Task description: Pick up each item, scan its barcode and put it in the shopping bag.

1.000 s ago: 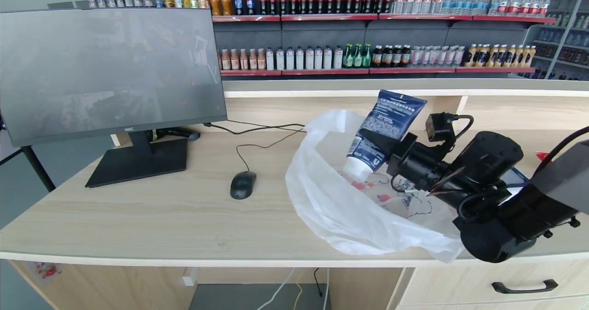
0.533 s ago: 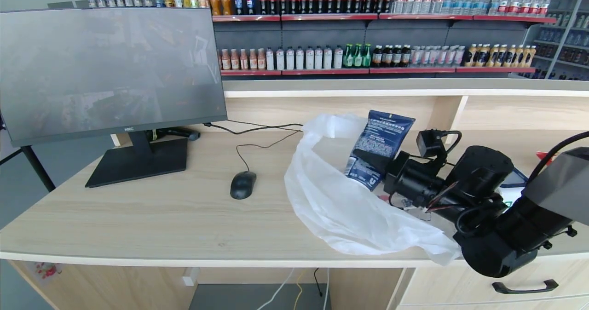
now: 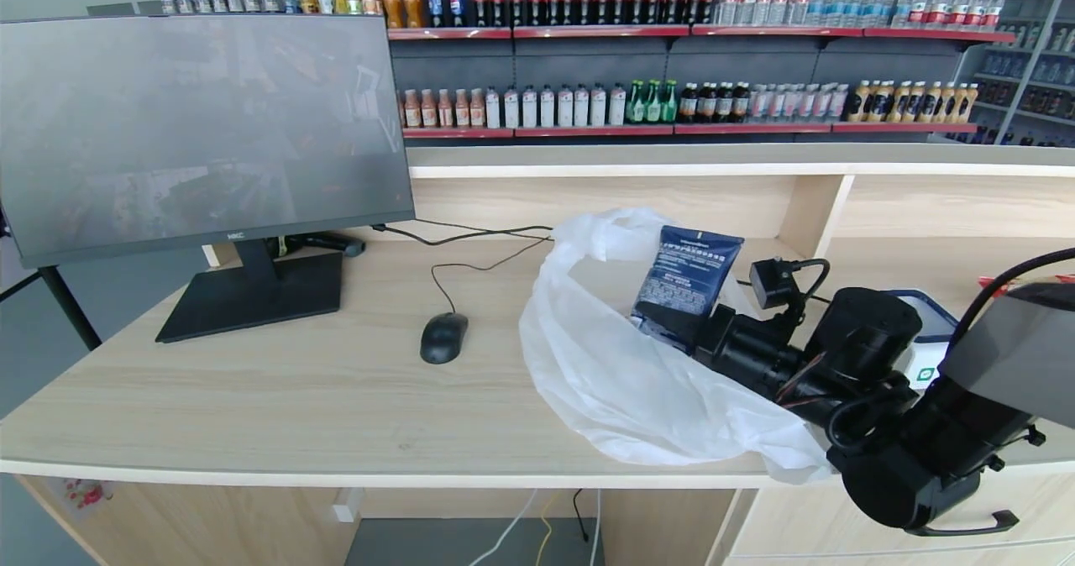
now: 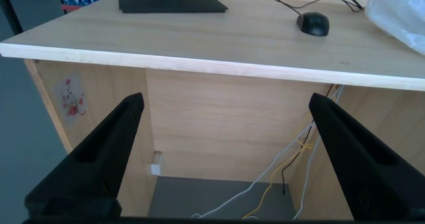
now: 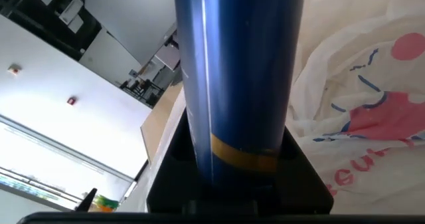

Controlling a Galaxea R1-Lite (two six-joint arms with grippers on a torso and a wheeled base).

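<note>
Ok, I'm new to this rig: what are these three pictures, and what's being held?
This is a two-armed robot at a pale wooden counter. The wide picture is from its head camera; the other two from its wrist cameras. On the counter are a dark flat monitor, a black mouse and a white plastic shopping bag. The right gripper is shut on a dark blue squeeze tube, its lower end down in the bag; the right wrist view looks along that tube. The left gripper hangs open, low in front of the counter.
</note>
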